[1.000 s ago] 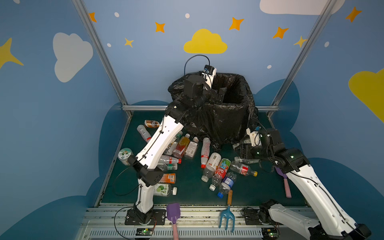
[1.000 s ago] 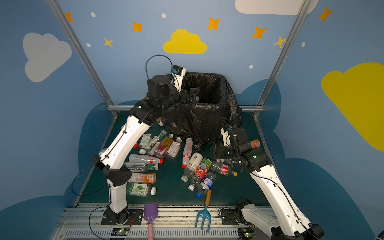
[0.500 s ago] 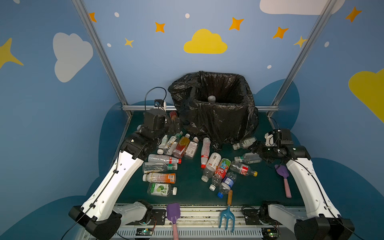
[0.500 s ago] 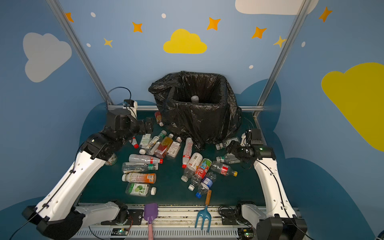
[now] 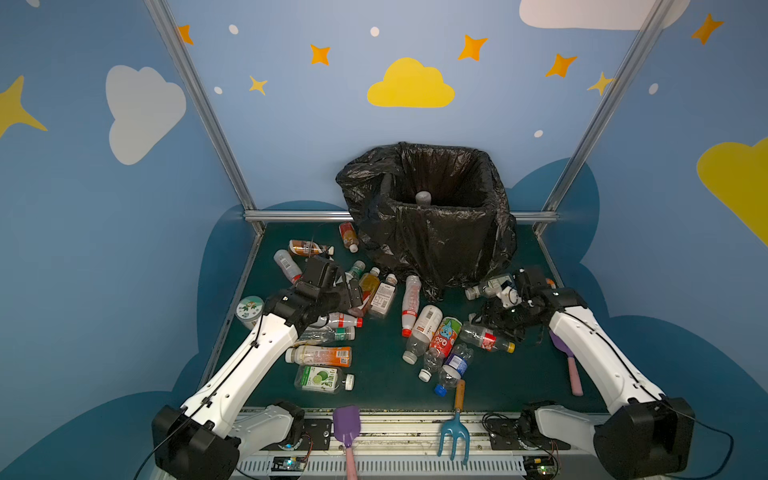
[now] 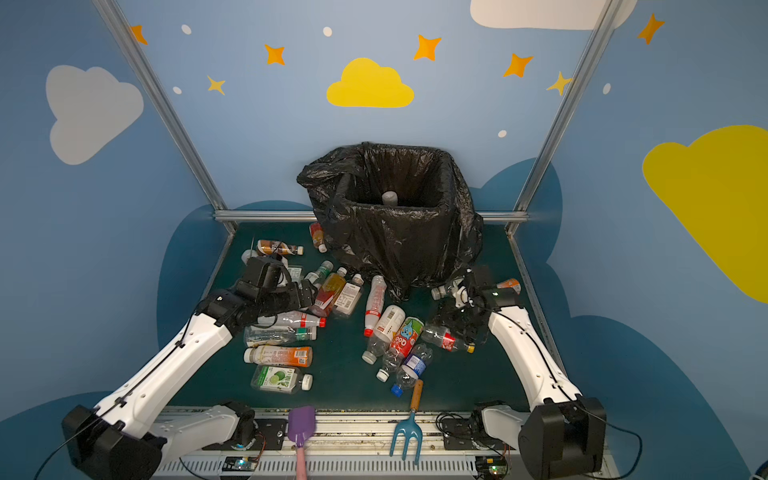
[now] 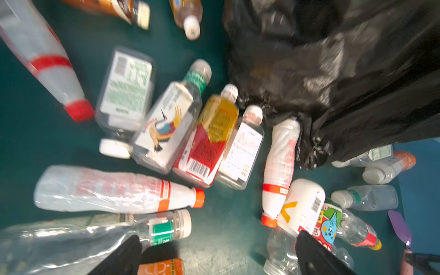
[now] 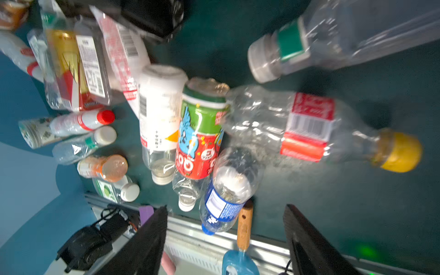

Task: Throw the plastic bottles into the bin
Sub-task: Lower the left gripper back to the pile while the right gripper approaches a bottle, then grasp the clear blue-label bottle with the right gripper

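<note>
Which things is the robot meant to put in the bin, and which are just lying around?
For the job:
- plastic bottles, scattered on the green floor
- bin with the black bag

Just lying about:
- round jar
- front purple shovel
- side purple shovel
- blue rake

1. Both top views hang high above my arm bases, facing the blue star-and-cloud painted wall point(image 5: 291, 137) and tilted down; nearly identical, they take in both arms and the whole dark green tabletop point(image 5: 382, 390).
2. My left wrist camera rides just behind my left gripper point(image 7: 216, 237), looking close past its black fingers point(image 7: 123, 257) at the tabletop beyond them.
3. My right wrist camera does likewise behind my right gripper point(image 8: 226, 208).
4. All four views share the lying clear bottle with a red-and-green cartoon label point(image 8: 200, 133), ahead of both grippers.
</note>
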`<move>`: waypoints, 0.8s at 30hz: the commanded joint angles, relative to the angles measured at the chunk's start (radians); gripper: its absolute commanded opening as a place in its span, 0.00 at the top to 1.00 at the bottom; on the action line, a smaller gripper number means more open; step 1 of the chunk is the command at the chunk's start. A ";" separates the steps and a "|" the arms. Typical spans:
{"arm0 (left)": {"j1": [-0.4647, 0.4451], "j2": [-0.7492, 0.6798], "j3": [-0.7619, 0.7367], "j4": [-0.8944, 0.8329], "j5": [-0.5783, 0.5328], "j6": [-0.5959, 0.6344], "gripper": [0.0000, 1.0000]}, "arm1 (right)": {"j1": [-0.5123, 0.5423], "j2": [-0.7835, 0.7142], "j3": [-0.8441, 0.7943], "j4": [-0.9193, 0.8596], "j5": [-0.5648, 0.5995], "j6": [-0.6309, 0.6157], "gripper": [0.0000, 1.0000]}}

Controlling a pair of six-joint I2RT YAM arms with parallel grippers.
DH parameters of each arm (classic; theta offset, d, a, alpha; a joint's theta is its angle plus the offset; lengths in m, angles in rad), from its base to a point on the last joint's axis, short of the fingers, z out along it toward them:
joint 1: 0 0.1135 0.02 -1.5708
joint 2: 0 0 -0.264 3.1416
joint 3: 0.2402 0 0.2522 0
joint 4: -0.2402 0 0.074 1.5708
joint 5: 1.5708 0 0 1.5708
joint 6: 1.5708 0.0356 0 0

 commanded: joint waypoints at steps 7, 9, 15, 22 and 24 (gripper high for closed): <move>0.002 0.001 -0.026 0.007 0.085 -0.002 0.00 | 0.187 -0.055 -0.181 0.083 0.001 0.292 0.23; 0.003 0.004 -0.029 0.001 0.083 0.001 0.00 | 0.209 -0.053 -0.203 0.110 0.007 0.320 0.23; 0.002 0.011 -0.055 0.013 0.126 -0.021 0.00 | 0.256 -0.028 -0.258 0.193 0.018 0.381 0.23; 0.003 -0.012 -0.088 0.026 0.149 -0.031 0.00 | 0.289 0.025 -0.280 0.264 0.049 0.418 0.26; 0.003 -0.018 -0.087 0.019 0.145 -0.026 0.00 | 0.295 0.040 -0.283 0.279 0.056 0.423 0.27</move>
